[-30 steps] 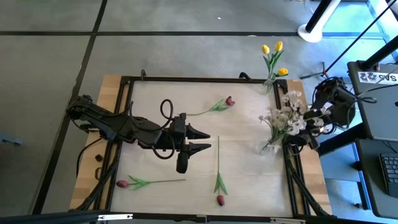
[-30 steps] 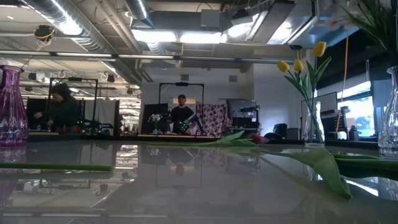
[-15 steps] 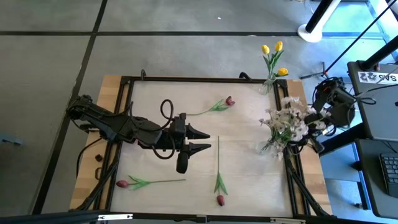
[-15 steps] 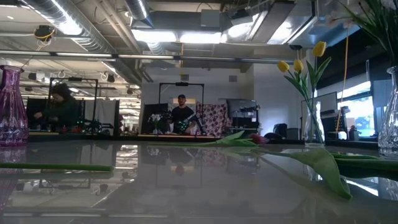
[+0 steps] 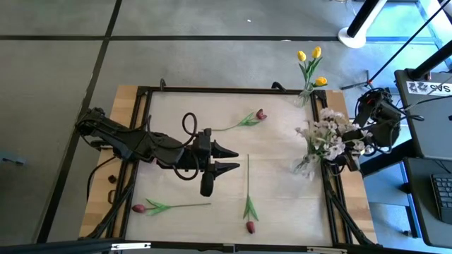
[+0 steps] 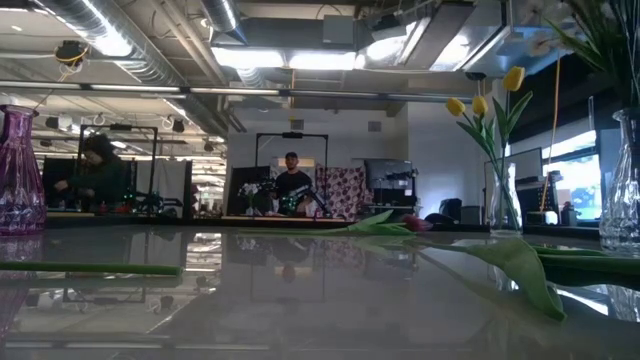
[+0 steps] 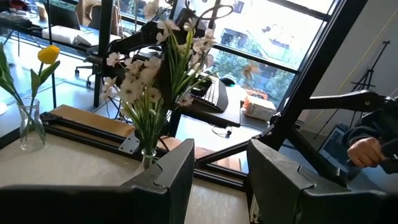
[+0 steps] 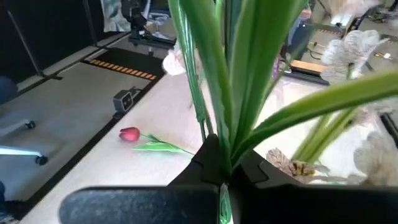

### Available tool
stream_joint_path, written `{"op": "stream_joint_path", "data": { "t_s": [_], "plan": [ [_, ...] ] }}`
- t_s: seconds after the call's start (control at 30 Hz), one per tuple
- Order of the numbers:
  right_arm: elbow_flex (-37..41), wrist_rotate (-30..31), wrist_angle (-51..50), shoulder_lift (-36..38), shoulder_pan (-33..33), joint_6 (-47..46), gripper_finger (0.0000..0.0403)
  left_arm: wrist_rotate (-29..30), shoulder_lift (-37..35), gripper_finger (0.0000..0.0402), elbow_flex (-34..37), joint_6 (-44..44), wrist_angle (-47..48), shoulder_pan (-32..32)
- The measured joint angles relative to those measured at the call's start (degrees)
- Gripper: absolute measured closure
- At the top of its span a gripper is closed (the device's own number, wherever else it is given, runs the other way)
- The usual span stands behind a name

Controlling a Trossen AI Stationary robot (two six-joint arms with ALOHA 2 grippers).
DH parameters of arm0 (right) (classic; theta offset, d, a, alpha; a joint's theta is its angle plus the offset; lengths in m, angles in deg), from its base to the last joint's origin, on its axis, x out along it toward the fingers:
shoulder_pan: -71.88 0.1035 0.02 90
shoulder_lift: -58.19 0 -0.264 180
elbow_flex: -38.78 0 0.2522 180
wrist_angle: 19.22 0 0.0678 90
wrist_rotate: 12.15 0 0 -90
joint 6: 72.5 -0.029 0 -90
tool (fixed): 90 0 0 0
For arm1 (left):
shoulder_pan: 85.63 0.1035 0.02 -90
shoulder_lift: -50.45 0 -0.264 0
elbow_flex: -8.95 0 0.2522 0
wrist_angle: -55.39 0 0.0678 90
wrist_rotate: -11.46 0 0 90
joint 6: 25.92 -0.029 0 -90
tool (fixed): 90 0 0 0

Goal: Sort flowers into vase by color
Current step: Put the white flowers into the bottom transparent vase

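Note:
My right gripper [image 8: 221, 169] stands at the table's right edge [image 5: 339, 153], shut on a spray of white blossoms [image 5: 326, 134]. The spray's stems run down into a clear vase [image 5: 305, 168]. Yellow tulips [image 5: 309, 67] stand in another clear vase [image 6: 497, 205] at the far right corner. Three dark red tulips lie flat on the table: one far [image 5: 246, 121], one near left [image 5: 169, 207], one near the middle [image 5: 248, 201]. My left gripper [image 5: 232, 159] hangs open above the table's middle, holding nothing. My right gripper pinches the bunched green stems and leaves [image 8: 217, 140] of the white spray between its two shut fingers. The fingers come nearly level from the table's right side, across the stems. The blossoms stand above the hold and the stems' lower ends reach down into the clear vase [image 7: 148, 157].
A purple vase [image 6: 18, 170] stands at the left in the low view. A black frame [image 5: 212, 89] runs round the table. The right side is crowded by both clear vases. People work in the room beyond the table [image 6: 292, 185].
My right gripper has rolled a little with the white spray still in its hold. The blossoms have swung slightly toward the table's right edge, and the clear vase under them has shifted a little. My left arm has kept still.

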Motion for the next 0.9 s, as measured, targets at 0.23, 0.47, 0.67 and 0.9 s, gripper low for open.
{"op": "stream_joint_path", "data": {
  "t_s": [0.23, 0.47, 0.67, 0.9],
  "plan": [
    [3.37, 2.64, -0.62, 0.04, 0.0, -2.85, 0.04, 0.02, 0.0, 0.0257, 0.0, -0.02, 0.0, 0.02],
    [8.44, 6.3, -0.36, 0.07, 0.0, -7.41, 0.04, 0.02, 0.0, 0.0257, 0.0, -0.02, 0.02, 0.02],
    [8.39, 8.12, -1.08, 0.04, 0.04, -8.31, 0.04, 0.02, 0.0, 0.0257, 0.0, 0.0, 0.57, 0.02],
    [7.98, 5.47, -2.45, 0.04, -0.01, -12.29, 0.0383, 0.02, 0.0, 0.0257, 0.0, 0.0, 1.11, 0.02]
  ]
}}
